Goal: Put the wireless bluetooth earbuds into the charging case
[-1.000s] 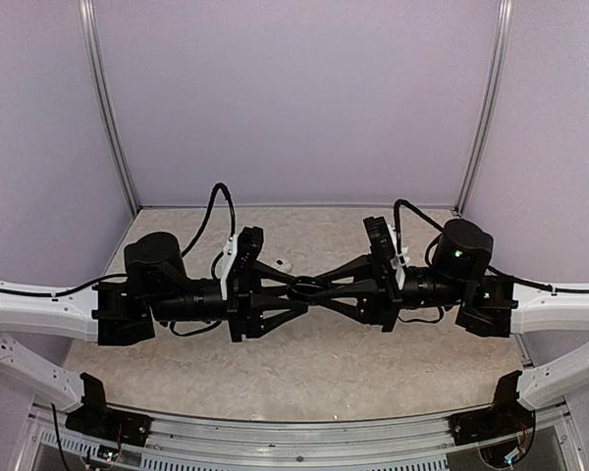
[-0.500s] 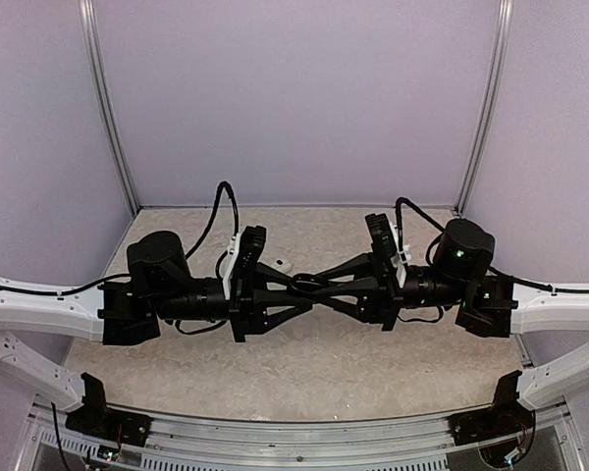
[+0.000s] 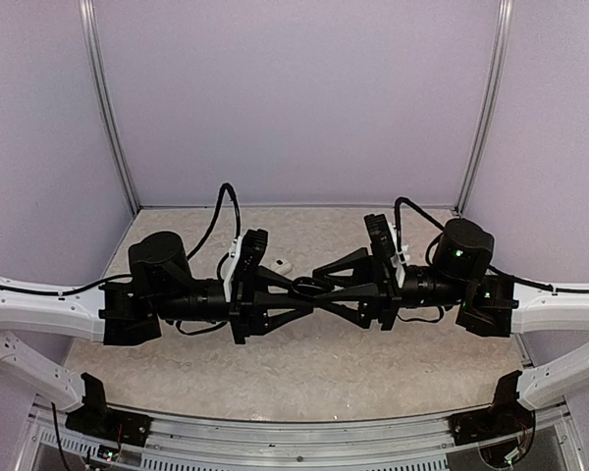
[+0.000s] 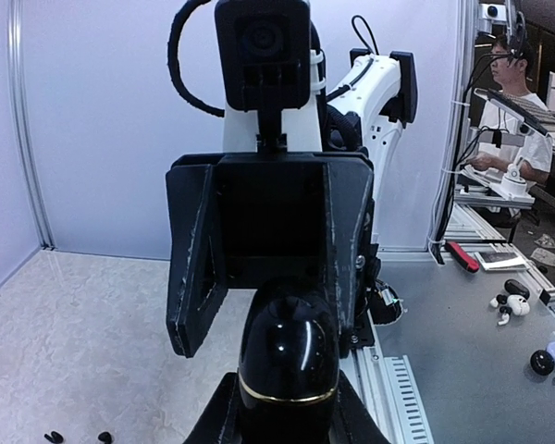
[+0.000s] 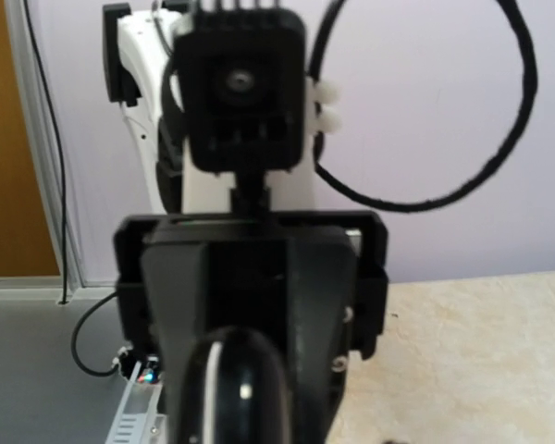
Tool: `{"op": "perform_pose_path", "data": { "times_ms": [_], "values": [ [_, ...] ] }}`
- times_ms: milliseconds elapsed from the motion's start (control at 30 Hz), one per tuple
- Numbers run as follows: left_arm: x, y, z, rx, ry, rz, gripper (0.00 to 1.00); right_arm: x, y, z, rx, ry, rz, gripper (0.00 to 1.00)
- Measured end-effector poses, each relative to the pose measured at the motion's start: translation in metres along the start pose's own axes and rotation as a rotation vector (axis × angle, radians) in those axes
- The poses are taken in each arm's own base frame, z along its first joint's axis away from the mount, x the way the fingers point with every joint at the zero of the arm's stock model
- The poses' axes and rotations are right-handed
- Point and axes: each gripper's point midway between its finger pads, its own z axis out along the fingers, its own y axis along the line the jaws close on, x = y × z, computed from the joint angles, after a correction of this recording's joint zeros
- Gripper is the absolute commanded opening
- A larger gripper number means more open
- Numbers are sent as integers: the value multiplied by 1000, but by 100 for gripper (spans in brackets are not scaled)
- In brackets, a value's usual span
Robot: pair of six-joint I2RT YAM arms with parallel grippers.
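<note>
Nearest its own camera, the left gripper point(image 4: 288, 400) clamps the glossy black charging case point(image 4: 288, 356) in mid-air above the table point(image 4: 92, 324). It offers the case's far end to the right gripper point(image 3: 321, 286), nose to nose, probably to steady it for opening. Whether the right fingers are pinching it I cannot tell. Two specks, apparently black earbuds point(image 4: 54, 437), lie loose below, and a white charging case lies farther back, neither earbud seated yet
</note>
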Motion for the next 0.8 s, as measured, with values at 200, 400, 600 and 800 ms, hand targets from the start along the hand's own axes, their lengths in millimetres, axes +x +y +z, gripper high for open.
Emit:
{"op": "perform_pose_path", "data": {
  "times_ms": [200, 400, 600, 800],
  "values": [
    [1, 1, 0, -2, 2, -1, 2, 0, -5, 1, 27, 17, -7, 50],
    [2, 3, 1, -13, 5, 23, 0, 1, -7, -2, 47, 27, 0, 49],
    [3, 4, 2, -24, 7, 54, 0, 0, -7, -3, 48, 27, 8, 47],
    [5, 7, 3, -40, 12, 87, 0, -2, -10, -6, 53, 24, 18, 47]
  ]
}}
